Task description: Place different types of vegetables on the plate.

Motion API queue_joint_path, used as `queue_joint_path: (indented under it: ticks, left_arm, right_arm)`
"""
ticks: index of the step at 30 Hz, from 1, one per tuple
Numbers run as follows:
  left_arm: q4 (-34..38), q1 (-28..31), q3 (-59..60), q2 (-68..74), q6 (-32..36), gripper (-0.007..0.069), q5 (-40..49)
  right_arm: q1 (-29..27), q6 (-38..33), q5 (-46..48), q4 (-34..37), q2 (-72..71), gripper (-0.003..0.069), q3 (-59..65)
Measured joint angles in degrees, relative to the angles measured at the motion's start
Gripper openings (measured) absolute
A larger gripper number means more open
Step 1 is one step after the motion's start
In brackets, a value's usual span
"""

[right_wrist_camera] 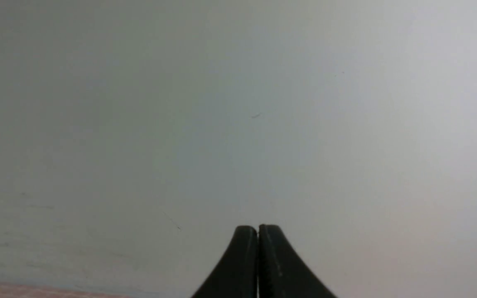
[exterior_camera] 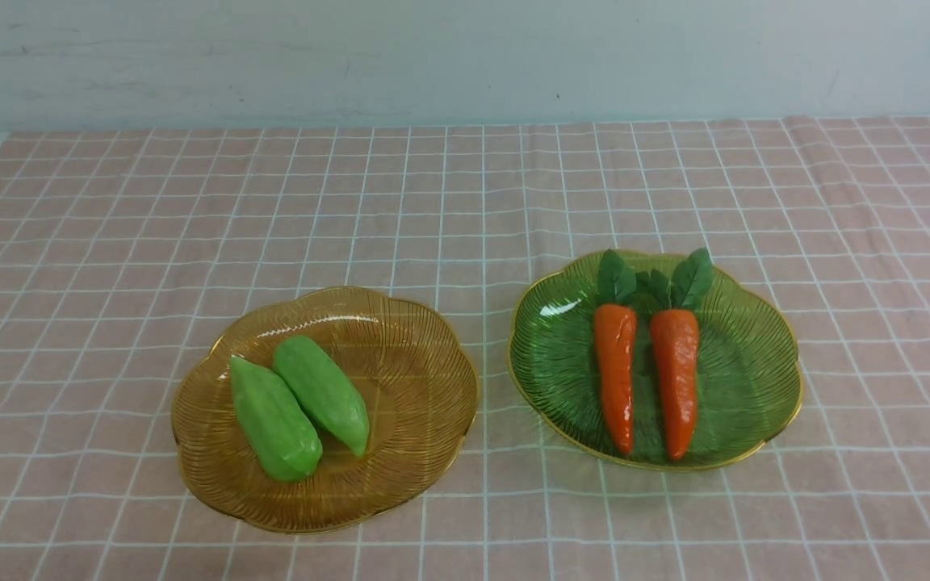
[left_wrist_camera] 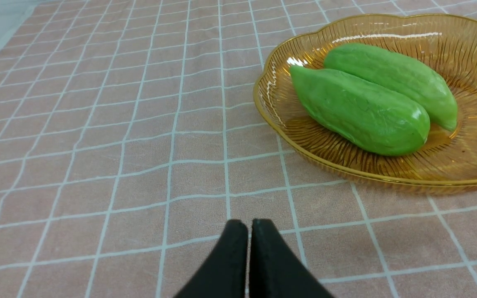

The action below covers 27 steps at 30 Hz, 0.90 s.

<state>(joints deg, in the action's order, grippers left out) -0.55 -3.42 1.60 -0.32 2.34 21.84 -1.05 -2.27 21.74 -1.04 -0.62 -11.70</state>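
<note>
Black, smooth, tapered end effector (left_wrist_camera: pixel 249 223) fingers (right_wrist_camera: pixel 238 256).

**Soft, even light; one wrist view hazy**

Diffuse overhead light is falling evenly, casting only faint shadows. Glare is streaking the amber plate (exterior_camera: pixel 425 452) and green plate (exterior_camera: pixel 550 311) rims. The carrots (exterior_camera: pixel 615 367) are glinting. The right wrist view is showing only a hazy, featureless wall (right_wrist_camera: pixel 238 116).

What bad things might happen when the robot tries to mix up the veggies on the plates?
The two green gourds lie touching on the amber plate, so gripping one may nudge or roll the other. The two carrots look glossy and lie close together on the green plate, so one might slip from the fingers. Both plates look light and might slide on the checked cloth.
</note>
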Motion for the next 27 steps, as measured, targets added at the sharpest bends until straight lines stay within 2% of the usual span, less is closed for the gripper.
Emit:
queue_joint_path:
  ticks: [7,27]
  left_arm:
    - [0.06,0.0,0.0,0.0,0.0,-0.0004,0.06]
    - [0.06,0.0,0.0,0.0,0.0,-0.0004,0.06]
  right_arm:
    - [-2.63,0.38,1.43,-0.27,0.0,-0.0007,12.96]
    - [-2.15,1.34,0.89,-0.01,0.05,-0.0007,13.09]
